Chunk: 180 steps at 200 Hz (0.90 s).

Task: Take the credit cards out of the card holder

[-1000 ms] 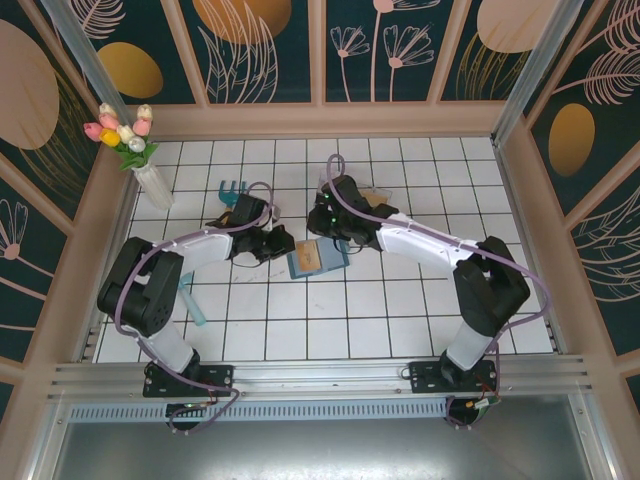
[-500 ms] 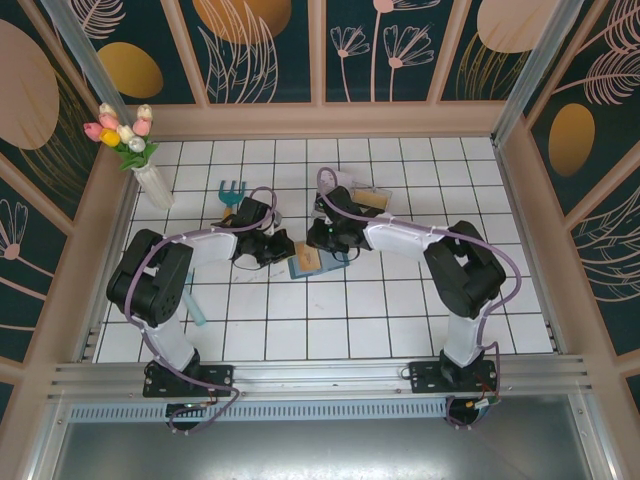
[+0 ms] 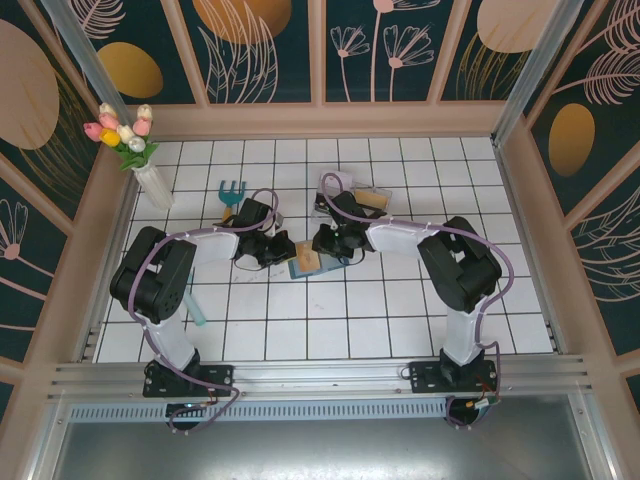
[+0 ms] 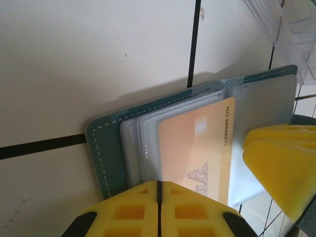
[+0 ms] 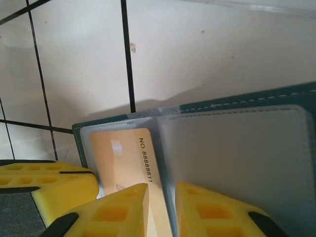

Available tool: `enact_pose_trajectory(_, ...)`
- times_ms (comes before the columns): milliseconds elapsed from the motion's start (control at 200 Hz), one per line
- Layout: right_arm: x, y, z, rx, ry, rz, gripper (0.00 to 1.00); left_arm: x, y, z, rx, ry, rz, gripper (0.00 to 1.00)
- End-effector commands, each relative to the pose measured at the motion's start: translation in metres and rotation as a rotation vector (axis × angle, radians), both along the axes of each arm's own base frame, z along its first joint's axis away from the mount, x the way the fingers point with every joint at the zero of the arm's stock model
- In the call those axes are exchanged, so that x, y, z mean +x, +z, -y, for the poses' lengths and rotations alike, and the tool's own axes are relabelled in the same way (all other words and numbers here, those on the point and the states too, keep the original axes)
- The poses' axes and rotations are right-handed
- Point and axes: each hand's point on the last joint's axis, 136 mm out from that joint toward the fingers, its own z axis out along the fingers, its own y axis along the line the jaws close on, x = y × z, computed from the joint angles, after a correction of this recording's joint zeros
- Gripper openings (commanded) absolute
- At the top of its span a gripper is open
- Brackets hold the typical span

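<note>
credit card (image 4: 197, 148), yellowish gold, sits tucked in a clear pocket of the open teal card holder (image 4: 106, 148), so by the look of it nothing is out yet. whether more cards hide beneath cannot be told. its long axis runs 12 to 6 in the left wrist view, parallel with the fold. the holder lies flat near the middle of the white tiled table (image 4: 74, 59). seen from above, the left gripper (image 4: 158, 190), jaws closed together, is at its 9 o'clock. the right gripper (image 5: 162, 197), jaws narrowly parted over the card's fold-side edge, is at 1 o'clock.
</note>
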Motion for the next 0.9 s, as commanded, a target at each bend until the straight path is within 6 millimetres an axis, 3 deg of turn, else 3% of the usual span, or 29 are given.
enact_pose_trajectory(0,-0.005,-0.009,-0.003,0.022,0.053,-0.009,0.22,0.000,-0.003,0.000,0.023,-0.006,-0.003,0.08)
enact_pose_trajectory(295,-0.005,-0.021,0.006,-0.006,0.072,-0.020,0.21,-0.005,-0.011,-0.006,0.054,-0.006,-0.018,0.08)
enact_pose_trajectory(460,-0.015,-0.023,-0.003,0.029,0.196,-0.006,0.21,-0.007,-0.014,-0.007,0.058,-0.007,-0.025,0.08)
enact_pose_trajectory(596,-0.018,-0.029,0.004,0.019,0.257,0.012,0.21,-0.006,-0.017,-0.008,0.070,-0.009,-0.024,0.08)
enact_pose_trajectory(896,-0.021,-0.021,-0.001,0.098,0.353,0.037,0.21,-0.007,-0.022,-0.010,0.084,-0.005,-0.033,0.08)
